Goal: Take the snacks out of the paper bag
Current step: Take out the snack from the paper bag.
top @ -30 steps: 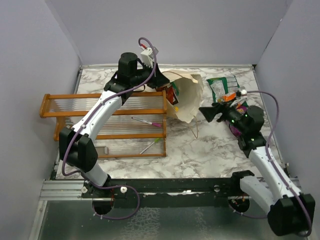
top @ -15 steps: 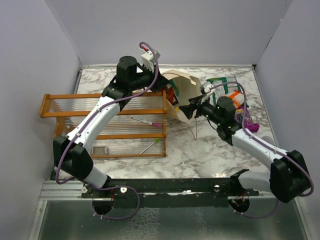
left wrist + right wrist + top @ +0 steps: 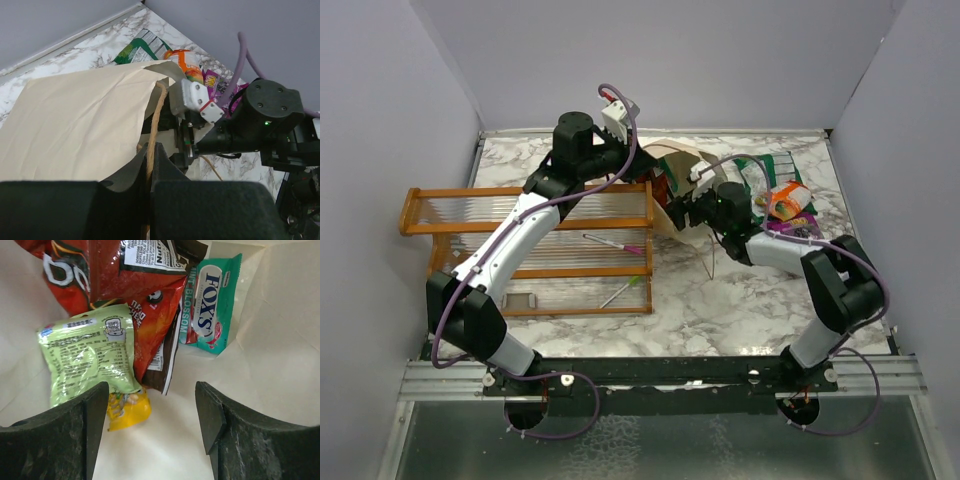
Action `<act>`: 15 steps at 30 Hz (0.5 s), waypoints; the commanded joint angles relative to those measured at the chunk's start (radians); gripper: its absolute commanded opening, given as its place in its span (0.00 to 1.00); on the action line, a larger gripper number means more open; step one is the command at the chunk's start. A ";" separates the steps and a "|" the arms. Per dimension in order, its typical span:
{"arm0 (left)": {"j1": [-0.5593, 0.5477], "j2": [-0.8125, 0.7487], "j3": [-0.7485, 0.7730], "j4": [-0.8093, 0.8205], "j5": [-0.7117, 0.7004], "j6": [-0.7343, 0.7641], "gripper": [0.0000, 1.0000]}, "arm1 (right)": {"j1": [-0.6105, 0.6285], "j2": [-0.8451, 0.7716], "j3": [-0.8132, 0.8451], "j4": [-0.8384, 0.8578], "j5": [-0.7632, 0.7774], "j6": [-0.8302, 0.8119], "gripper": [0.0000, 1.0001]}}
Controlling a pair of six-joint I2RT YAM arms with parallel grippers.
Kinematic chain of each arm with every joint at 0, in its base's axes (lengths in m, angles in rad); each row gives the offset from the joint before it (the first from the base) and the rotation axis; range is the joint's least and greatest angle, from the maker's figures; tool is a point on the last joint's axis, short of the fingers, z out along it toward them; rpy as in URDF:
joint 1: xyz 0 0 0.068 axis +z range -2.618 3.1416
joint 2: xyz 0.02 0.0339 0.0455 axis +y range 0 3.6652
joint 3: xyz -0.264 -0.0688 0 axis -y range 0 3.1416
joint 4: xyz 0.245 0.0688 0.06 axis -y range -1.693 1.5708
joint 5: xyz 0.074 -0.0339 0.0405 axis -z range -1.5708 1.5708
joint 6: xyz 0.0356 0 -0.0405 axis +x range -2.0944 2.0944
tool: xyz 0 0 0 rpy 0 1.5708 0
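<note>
left jaws pinching paper bag [image 3: 75, 120] handle, right jaws spread inside over lime packet [image 3: 87, 352], orange rack [image 3: 580, 271] beside

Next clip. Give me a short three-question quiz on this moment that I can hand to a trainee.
1. True or false: the right claw grips a packet inside the paper bag.
2. Which holds the bag's handle? A, left claw; B, right claw.
3. Fill in: in the right wrist view, the teal packet lies to the ___ of the lime packet.
Key: 1 false, it is open; 2 A; 3 right.
</note>
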 commanded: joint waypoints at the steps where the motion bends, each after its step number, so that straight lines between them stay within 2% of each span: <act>1: 0.000 -0.004 0.000 0.026 0.020 -0.010 0.00 | 0.016 0.092 0.069 0.075 0.085 -0.039 0.68; 4: 0.000 -0.003 0.001 0.025 0.024 -0.011 0.00 | 0.019 0.155 0.115 0.074 0.101 -0.038 0.66; 7: 0.000 -0.005 0.001 0.026 0.026 -0.013 0.00 | 0.020 0.200 0.141 0.105 0.121 -0.015 0.60; 9: 0.001 -0.004 0.003 0.026 0.033 -0.011 0.00 | 0.019 0.222 0.168 0.101 0.115 0.005 0.51; 15: 0.021 -0.008 0.005 0.024 0.035 -0.016 0.00 | 0.020 0.227 0.206 0.048 0.107 0.056 0.16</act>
